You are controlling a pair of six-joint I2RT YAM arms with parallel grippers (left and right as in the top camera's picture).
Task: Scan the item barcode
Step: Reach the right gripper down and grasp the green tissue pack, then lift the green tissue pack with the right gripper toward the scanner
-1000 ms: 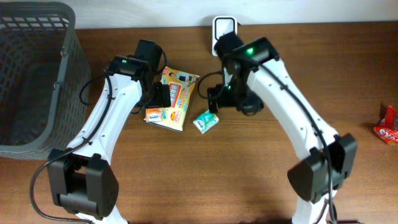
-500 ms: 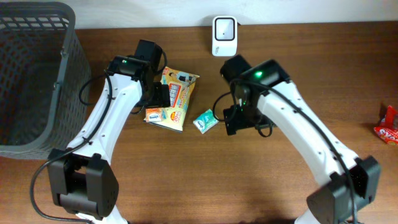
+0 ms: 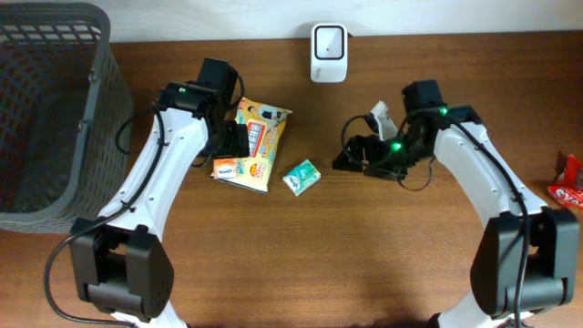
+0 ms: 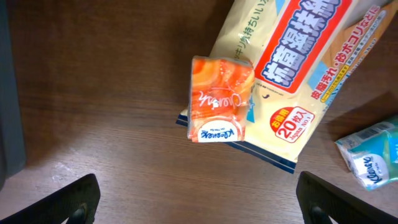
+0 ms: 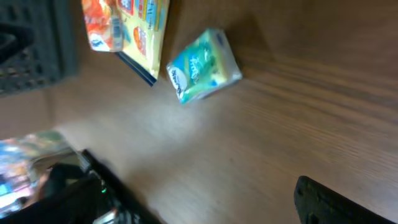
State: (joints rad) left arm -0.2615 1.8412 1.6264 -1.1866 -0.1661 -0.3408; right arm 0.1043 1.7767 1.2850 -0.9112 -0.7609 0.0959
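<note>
A: How much of the flat yellow wipes packet (image 4: pixel 298 68) does the left wrist view give?
B: Only its lower end; the top edge cuts off the rest. From overhead, the left arm (image 3: pixel 173 155) covers part of the packet's left side.
A: And the small teal tissue pack (image 4: pixel 372 160) just right of the packet?
B: Cropped by the right edge there. In the right wrist view its lettering is unreadable.
A: The left gripper (image 4: pixel 199 202)?
B: Two dark fingertips (image 4: pixel 73 200) in the bottom corners, spread wide.
A: Far right of the packet?
B: A red wrapper (image 3: pixel 569 182), sliced by the frame, print too small. Far left, the grey mesh basket (image 3: pixel 55 109) runs off the picture.
</note>
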